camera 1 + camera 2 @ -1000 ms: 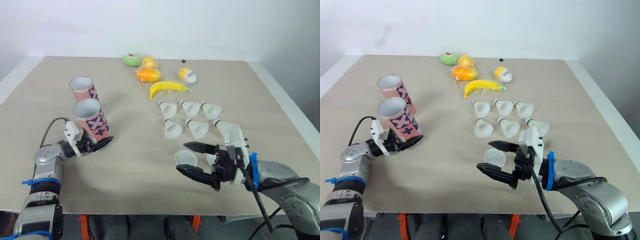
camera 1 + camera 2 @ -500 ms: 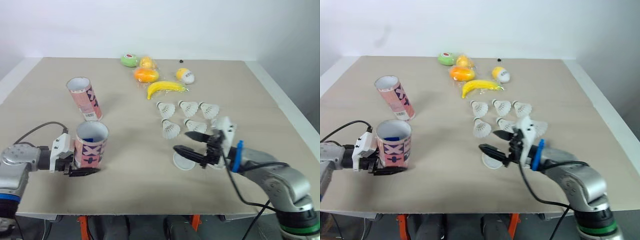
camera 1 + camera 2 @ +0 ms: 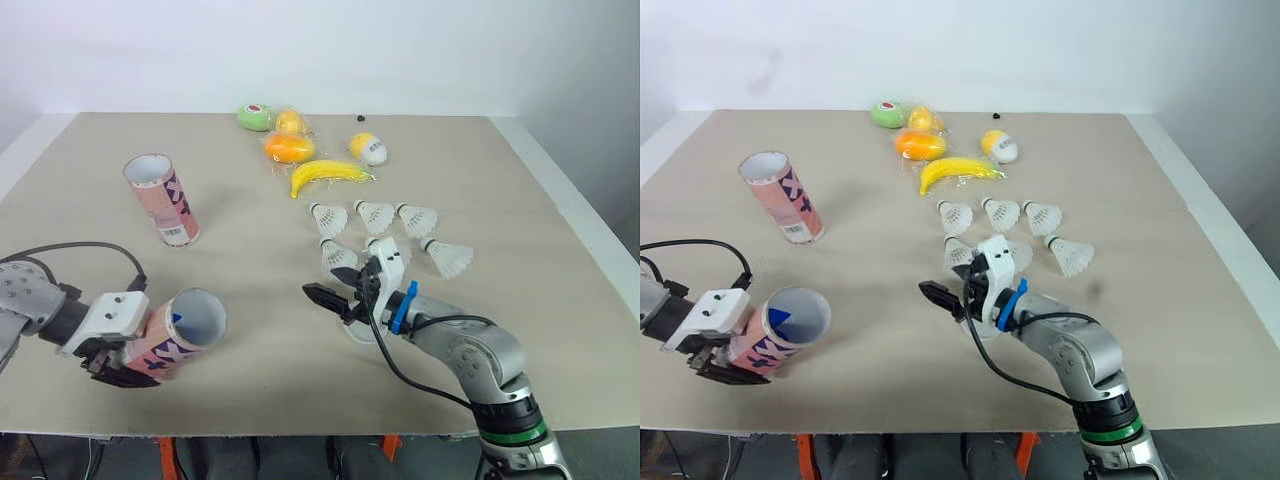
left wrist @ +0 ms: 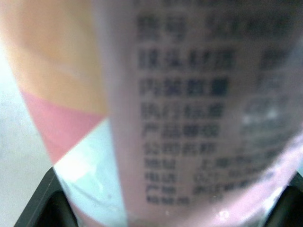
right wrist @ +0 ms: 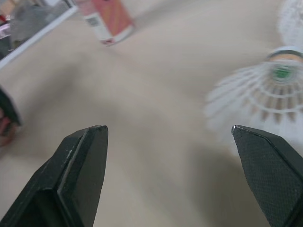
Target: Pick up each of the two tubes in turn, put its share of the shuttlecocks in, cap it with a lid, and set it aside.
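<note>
My left gripper [image 3: 118, 362] is shut on a pink patterned tube [image 3: 170, 335], held tilted at the table's near left with its open mouth [image 3: 200, 318] facing right. The tube's printed side [image 4: 189, 94] sits right against the left wrist camera. The second tube [image 3: 160, 200] stands upright further back on the left. Several white shuttlecocks [image 3: 375, 215] lie in two rows right of centre. My right gripper [image 3: 320, 297] is open, just in front of the nearest shuttlecock [image 5: 265, 94], with nothing between its fingers. A white lid [image 3: 355, 332] lies partly hidden under that wrist.
A banana [image 3: 328, 177], an orange fruit [image 3: 288, 148], a green fruit [image 3: 253, 117] and a yellow-white toy [image 3: 367, 149] lie at the back centre. The table edge runs close in front of both arms.
The left gripper has tipped the tube so that its mouth faces right. The right gripper has moved left, past the lid and beside the near shuttlecocks.
</note>
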You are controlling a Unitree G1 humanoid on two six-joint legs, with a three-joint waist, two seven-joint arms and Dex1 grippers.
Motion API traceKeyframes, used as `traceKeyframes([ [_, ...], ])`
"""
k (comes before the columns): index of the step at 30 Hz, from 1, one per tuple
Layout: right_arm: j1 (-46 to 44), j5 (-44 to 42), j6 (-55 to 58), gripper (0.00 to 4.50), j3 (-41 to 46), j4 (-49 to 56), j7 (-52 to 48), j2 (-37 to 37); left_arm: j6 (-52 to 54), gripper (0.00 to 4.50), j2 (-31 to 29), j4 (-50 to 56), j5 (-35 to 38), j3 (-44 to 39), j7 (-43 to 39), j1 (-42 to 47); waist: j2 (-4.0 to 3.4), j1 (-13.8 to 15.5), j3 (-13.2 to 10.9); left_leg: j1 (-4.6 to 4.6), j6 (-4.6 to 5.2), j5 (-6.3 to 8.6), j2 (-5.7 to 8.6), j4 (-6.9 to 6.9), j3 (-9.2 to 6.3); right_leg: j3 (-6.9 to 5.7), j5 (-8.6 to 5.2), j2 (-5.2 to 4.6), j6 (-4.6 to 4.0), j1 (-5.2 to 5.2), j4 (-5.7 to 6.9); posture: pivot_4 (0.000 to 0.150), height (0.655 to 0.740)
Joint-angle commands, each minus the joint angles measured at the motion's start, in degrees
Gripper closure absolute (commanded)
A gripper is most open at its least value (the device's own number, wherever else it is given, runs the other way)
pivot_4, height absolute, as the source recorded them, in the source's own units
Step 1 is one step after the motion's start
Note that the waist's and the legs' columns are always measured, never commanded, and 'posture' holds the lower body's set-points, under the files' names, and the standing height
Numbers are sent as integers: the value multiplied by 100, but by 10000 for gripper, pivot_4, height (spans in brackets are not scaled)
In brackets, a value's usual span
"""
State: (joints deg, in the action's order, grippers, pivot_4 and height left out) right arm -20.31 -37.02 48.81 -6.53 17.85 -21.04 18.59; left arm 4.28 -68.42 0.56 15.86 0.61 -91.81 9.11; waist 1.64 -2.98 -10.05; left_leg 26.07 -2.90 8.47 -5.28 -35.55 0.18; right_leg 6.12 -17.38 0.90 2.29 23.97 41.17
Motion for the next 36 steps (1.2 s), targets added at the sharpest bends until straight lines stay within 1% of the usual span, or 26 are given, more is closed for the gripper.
traceKeyframes([
  [1, -223, 237, -92, 0, 10, -68, 89, -67, -124, 10191, -103, -174, -310, 142, -28, -49, 0, 0, 0, 0, 0, 0, 0, 2, 0, 0, 0, 0, 0, 1, 0, 1500, 6946],
  [9, -721, 1135, -179, 0, -396, -515, 278, -103, 37, 10191, 148, 192, -40, 106, 161, -192, -10, 15, 3, 0, 0, 0, -5, 3, 3, 2, -1, 4, -3, 3, 1, 1500, 6946],
  [14, -932, 1707, -423, 0, -510, -904, 348, -121, 76, 10191, 247, 334, -17, 7, 319, -324, -20, 31, 8, 0, 0, 0, -3, -3, 11, 7, 2, 0, 2, 2, 1, 1500, 6946],
  [15, -952, 1803, -483, 4129, -535, -940, 325, -105, 88, 11052, 263, 369, -13, -8, 338, -349, -21, 37, 9, 0, 0, 0, -2, -5, 11, 7, 1, -2, 5, 0, 0, 1500, 6946],
  [16, -970, 1879, -526, 5458, -550, -960, 313, -102, 100, 11052, 282, 403, -7, -27, 365, -377, -24, 44, 11, 0, 0, 0, 1, -5, 11, 7, 0, -3, 6, 0, 0, 1500, 6946],
  [18, -985, 1981, -583, 11941, -571, -941, 239, -92, 137, 11052, 311, 474, 5, -50, 416, -417, -30, 44, 14, 2, 0, 0, 8, -8, 12, 10, -1, -9, 11, -1, 0, 1500, 6946],
  [21, -987, 2055, -619, 24902, -570, -830, 109, -102, 114, 11052, 362, 537, -33, -64, 495, -473, -31, 44, 15, 2, 0, 0, 12, -10, 17, 13, -1, -15, 14, -1, 0, 1500, 6946],
  [22, -979, 2106, -675, 31912, -615, -767, 40, -71, 111, 11052, 371, 548, -48, -63, 504, -496, -32, 44, 15, 2, 0, 0, 13, -12, 17, 13, -2, -16, 13, -2, 0, 1500, 6946],
  [23, -970, 2138, -696, 35800, -636, -721, -9, -50, 123, 11052, 379, 565, -58, -55, 512, -507, -34, 44, 16, 2, 0, 0, 14, -14, 17, 12, -2, -17, 13, -3, 0, 1500, 6946],
  [24, -958, 2133, -686, 38657, -626, -675, -47, -54, 133, 11052, 386, 587, -63, -45, 522, -519, -35, 44, 17, 2, 0, 0, 14, -16, 17, 13, -2, -18, 13, -4, 0, 1500, 6946],
  [25, -945, 2116, -657, 43798, -608, -631, -83, -61, 145, 11052, 394, 604, -65, -35, 535, -524, -36, 44, 17, 2, 0, 0, 15, -17, 17, 14, -2, -18, 12, -4, 0, 1500, 6946],
  [26, -931, 2114, -635, 44553, -596, -598, -112, -64, 149, 11052, 401, 614, -67, -26, 545, -526, -36, 45, 17, 2, 0, 0, 16, -19, 17, 14, -2, -19, 12, -5, 0, 1500, 6946],
  [33, -822, 2076, -540, 44553, -553, -382, -321, -39, 134, 11052, 461, 593, -92, 9, 543, -487, -40, 46, 20, 2, 0, 0, 21, -29, 17, 16, -3, -23, 12, -10, 0, 1500, 6946],
  [36, -655, 1551, -387, 44553, -477, 360, -1253, 539, 128, 11052, 598, 505, -131, 135, 520, -301, -56, 97, 18, 10, 0, 0, 31, -32, 15, 17, -8, -29, 22, -10, -2, 1500, 6946],
])
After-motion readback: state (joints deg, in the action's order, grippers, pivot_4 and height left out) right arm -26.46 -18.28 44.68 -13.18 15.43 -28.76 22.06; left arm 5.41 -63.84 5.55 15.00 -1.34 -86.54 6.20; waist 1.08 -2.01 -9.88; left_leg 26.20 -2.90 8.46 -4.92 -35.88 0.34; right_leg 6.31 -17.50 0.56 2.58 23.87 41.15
